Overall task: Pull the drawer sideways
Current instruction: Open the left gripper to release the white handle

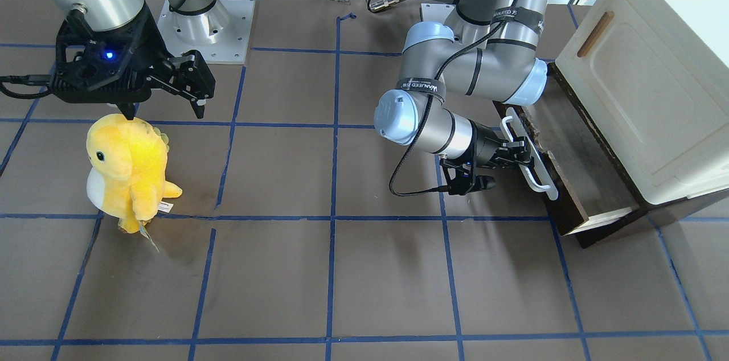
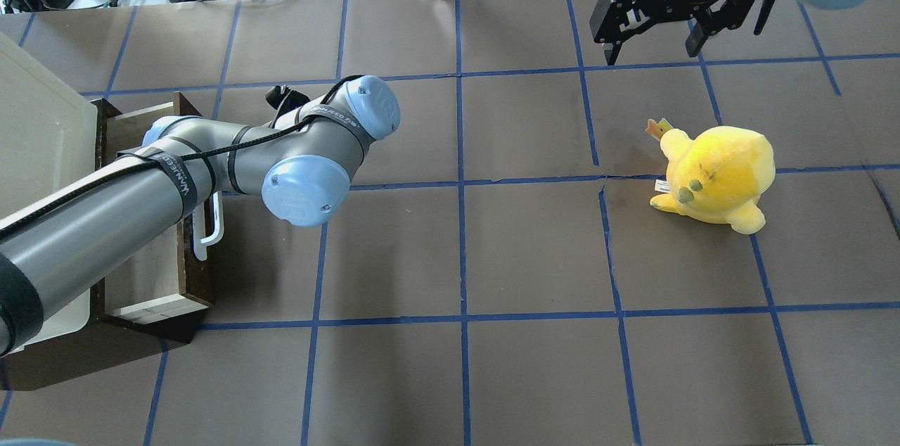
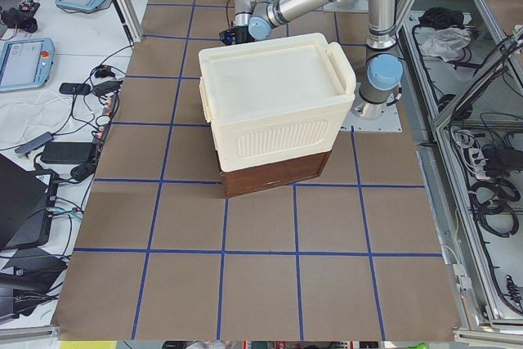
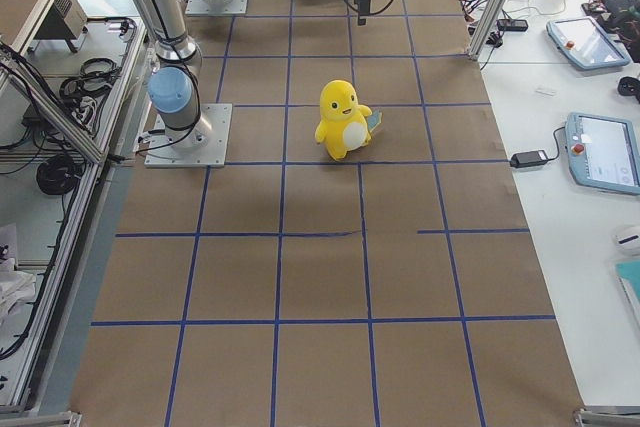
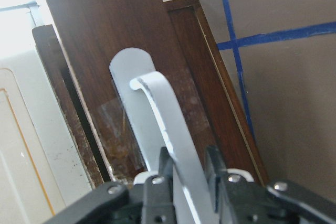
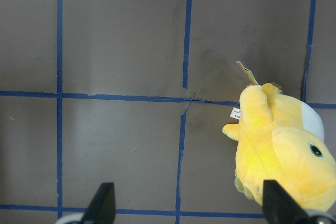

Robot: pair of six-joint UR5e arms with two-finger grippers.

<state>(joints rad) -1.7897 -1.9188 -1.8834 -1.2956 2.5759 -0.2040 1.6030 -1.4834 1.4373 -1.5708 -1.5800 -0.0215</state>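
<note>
Front view, drawer: the drawer (image 1: 578, 170) sits under the cream cabinet (image 1: 643, 93) at the robot's left end of the table, partly out, with its floor showing.
Front view, left gripper: the left gripper (image 1: 521, 157) is on the white bar handle (image 1: 532, 164).
Overhead, axis: the drawer front and the handle run away from the robot, and the drawer opens towards the table's middle.
Left wrist, grip: the fingers (image 5: 164, 169) are pinched close on the bar.
Right wrist: the right gripper (image 6: 190, 203) is spread wide and empty, above the yellow plush toy (image 6: 283, 150).
Progress: I'd judge it fully pulled, with only the release still to do.
</note>
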